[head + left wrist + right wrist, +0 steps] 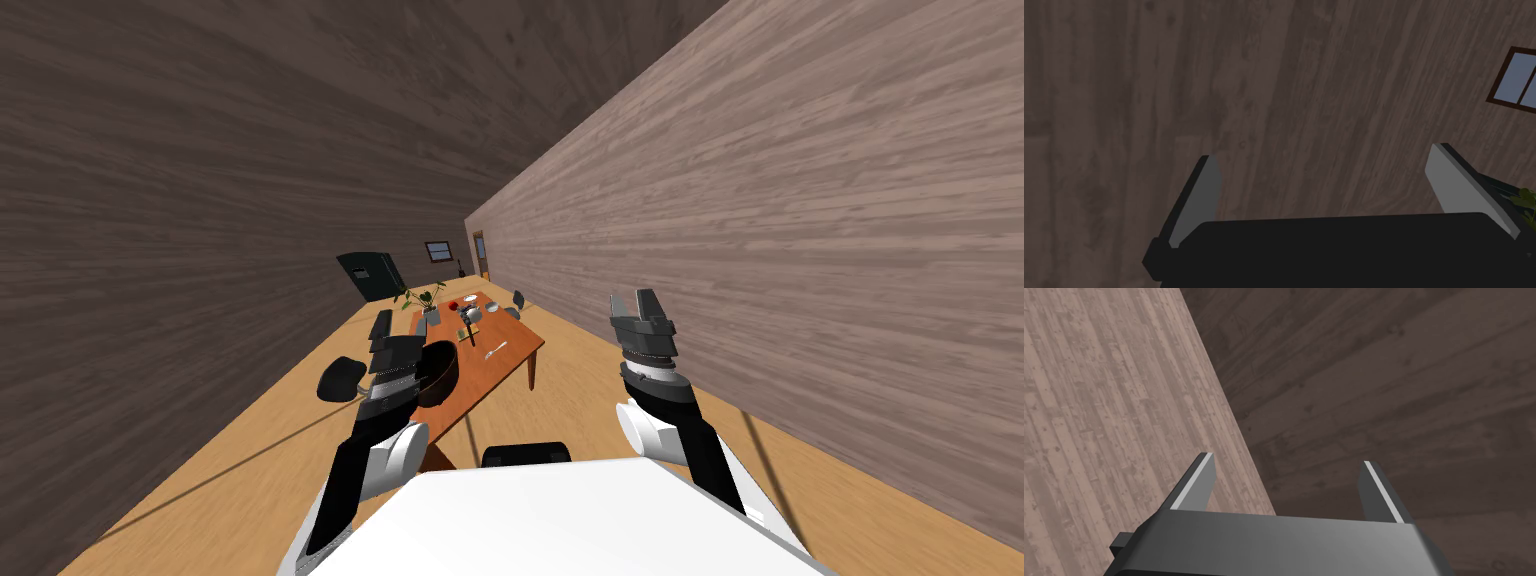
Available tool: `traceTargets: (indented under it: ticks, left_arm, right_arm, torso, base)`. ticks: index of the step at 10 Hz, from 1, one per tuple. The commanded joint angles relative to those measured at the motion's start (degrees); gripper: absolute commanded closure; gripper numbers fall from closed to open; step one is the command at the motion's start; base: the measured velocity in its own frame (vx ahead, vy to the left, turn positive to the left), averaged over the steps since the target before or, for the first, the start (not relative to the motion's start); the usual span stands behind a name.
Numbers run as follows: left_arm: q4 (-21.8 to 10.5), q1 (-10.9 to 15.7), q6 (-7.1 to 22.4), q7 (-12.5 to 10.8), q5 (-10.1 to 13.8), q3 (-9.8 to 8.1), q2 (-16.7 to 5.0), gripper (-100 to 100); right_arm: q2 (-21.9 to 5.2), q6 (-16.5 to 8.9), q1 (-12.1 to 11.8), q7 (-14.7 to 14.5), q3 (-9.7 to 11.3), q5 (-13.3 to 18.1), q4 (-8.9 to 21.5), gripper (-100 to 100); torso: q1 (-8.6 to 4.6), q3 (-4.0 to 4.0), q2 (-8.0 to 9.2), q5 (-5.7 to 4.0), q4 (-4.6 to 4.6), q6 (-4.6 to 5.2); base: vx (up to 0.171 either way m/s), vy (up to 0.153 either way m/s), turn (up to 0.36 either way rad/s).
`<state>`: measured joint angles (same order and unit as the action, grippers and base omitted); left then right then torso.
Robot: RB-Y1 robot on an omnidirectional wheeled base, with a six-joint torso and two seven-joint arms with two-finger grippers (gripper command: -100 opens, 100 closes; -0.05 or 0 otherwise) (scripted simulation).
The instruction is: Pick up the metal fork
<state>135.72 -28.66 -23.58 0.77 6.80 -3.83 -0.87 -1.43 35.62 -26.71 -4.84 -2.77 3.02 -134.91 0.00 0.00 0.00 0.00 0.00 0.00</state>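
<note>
- Dark bowl (440, 372) sits on the near left part of the bench (492, 378); can't tell what's in it.
- Small grey bowl (472, 313) is further along the bench, contents too small to read. A white plate (470, 298) and a red item (453, 305) are just beyond it.
- Fork (496, 349): pale, lying flat on the bench, between the dark bowl and the bench's right edge. Nothing touches it.
- A dark upright item (467, 329) stands mid-bench, between the fork and the grey bowl.
- Leafy plant (425, 297) is at the far left corner of the bench.
- Dark chairs: one (340, 378) on the floor left of the bench, and one (518, 300) at the far right side.
- Dark cabinet (368, 273) stands past the bench's far end, by the dark wall.
- Left gripper (1324, 155): fingers spread wide, holding nothing. Its arm is at the bench's near left corner, beside the dark bowl.
- Right gripper (635, 297): fingers apart, holding nothing. It is raised over bare floor, well apart from the bench and fork.
- A strip of wood floor (590, 370) runs open between the bench's right edge and the pale plank wall (800, 250).
- The fork lies near that right edge, with bare bench around it.
</note>
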Motion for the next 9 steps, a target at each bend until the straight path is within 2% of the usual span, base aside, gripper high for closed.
traceTargets:
  ticks: [1,4,7,8,9]
  left_arm:
    - [-1.2,0.4,1.4,-0.1,0.2,-0.34,-2.0,-100]
    - [-4.0,1.3,4.8,-0.4,0.6,-1.17,-4.6,-100]
    - [-7.8,2.6,9.6,-0.7,1.2,-2.40,-6.8,-100]
    - [-7.8,2.6,9.7,-0.7,1.2,-2.40,-6.8,-100]
    - [-9.2,3.1,11.5,-0.9,1.5,-2.89,-7.4,-100]
  right_arm:
    - [0.0,0.0,0.0,0.0,0.0,0.0,0.0,0]
    - [0.0,0.0,0.0,0.0,0.0,0.0,0.0,0]
    - [0.0,0.0,0.0,0.0,0.0,0.0,0.0,0]
    - [0.0,0.0,0.0,0.0,0.0,0.0,0.0,0]
    - [0.0,0.0,0.0,0.0,0.0,0.0,0.0,0]
  torso:
    - [0.00,0.00,0.00,0.00,0.00,0.00]
    - [-0.11,-0.06,-0.11,-0.02,-0.03,0.01]
    - [-0.12,-0.11,-0.19,-0.03,-0.05,0.01]
    - [-0.16,-0.11,-0.19,-0.03,-0.05,0.00]
    - [-0.16,-0.09,-0.15,-0.04,-0.03,0.00]
  base:
    - [0.012,-0.021,-0.045]
    - [0.029,-0.035,-0.054]
    - [0.044,-0.041,-0.070]
    - [0.031,-0.041,-0.017]
    - [0.031,-0.043,-0.065]
